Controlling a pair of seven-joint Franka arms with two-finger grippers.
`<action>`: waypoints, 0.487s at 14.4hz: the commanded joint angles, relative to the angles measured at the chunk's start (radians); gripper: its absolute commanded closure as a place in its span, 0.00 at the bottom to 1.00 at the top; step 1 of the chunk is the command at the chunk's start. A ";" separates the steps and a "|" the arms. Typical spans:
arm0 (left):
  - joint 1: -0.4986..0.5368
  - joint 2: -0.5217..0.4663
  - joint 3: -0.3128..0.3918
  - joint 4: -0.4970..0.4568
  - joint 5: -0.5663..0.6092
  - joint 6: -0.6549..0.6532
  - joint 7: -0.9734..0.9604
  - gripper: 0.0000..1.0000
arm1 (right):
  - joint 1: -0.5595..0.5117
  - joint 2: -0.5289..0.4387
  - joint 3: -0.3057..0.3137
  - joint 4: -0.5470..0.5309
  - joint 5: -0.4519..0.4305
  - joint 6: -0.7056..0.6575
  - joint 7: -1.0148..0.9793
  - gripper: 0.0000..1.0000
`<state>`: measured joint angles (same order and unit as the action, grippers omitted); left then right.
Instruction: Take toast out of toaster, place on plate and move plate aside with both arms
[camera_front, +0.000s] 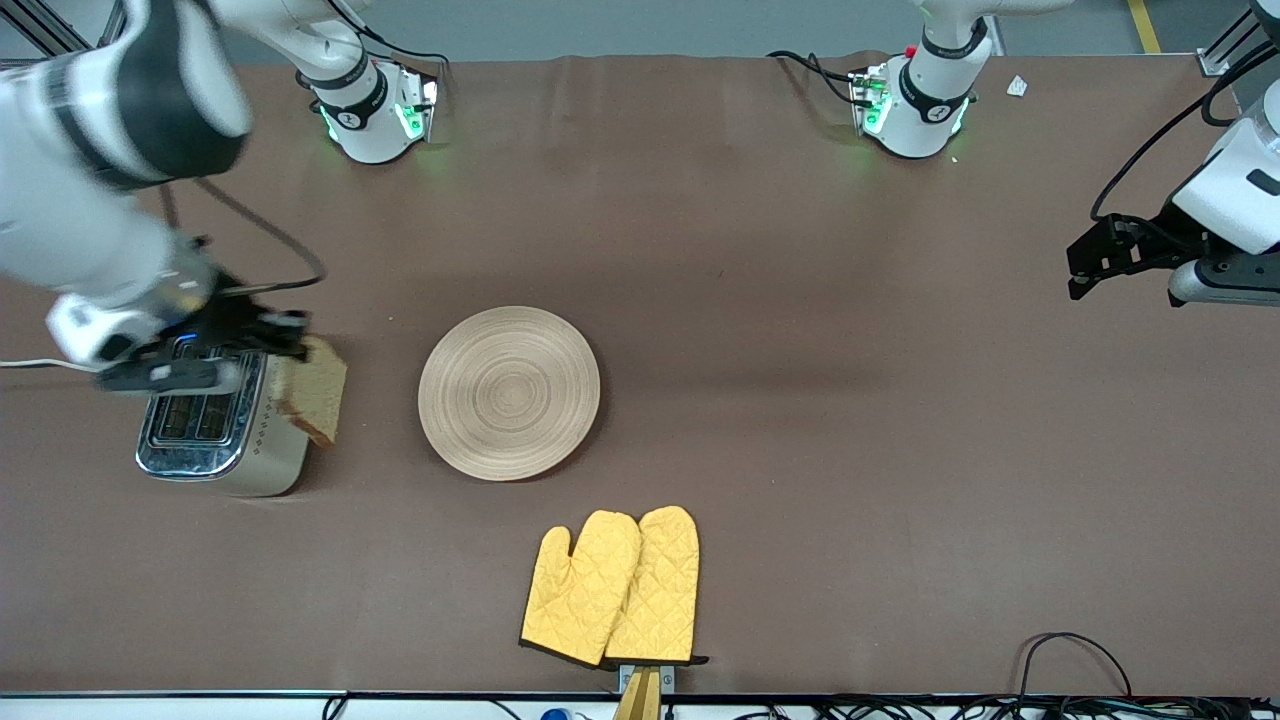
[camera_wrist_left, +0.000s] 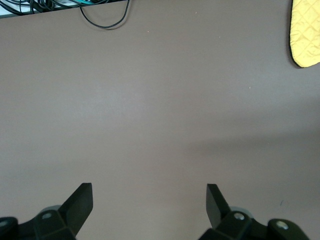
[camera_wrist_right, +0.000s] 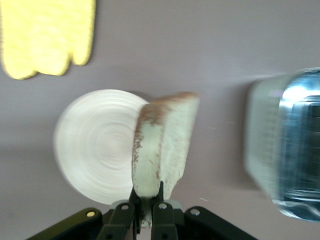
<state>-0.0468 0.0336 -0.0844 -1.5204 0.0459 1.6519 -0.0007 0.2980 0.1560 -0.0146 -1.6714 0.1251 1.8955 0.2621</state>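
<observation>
The right gripper (camera_front: 285, 340) is clamped on the toast (camera_front: 315, 390), holding it in the air beside the toaster (camera_front: 215, 430), at the right arm's end of the table. The plate (camera_front: 509, 392) lies mid-table, bare. The yellow oven mitts (camera_front: 615, 588) lie nearer the front camera than the plate. The left gripper (camera_front: 1085, 268) waits with fingers (camera_wrist_left: 80, 202) spread over bare table (camera_wrist_left: 160, 100) at the left arm's end.
</observation>
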 joint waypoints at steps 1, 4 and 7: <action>0.004 0.005 -0.002 0.016 -0.009 -0.014 0.005 0.00 | 0.159 0.002 -0.008 -0.242 0.069 0.335 0.171 1.00; 0.004 0.005 -0.002 0.016 -0.009 -0.014 0.005 0.00 | 0.214 0.019 -0.008 -0.344 0.136 0.532 0.193 1.00; 0.004 0.005 -0.002 0.016 -0.009 -0.014 0.005 0.00 | 0.214 0.059 -0.008 -0.387 0.136 0.604 0.181 1.00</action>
<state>-0.0466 0.0337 -0.0843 -1.5204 0.0459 1.6516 -0.0007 0.5200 0.2249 -0.0159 -2.0124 0.2326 2.4509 0.4611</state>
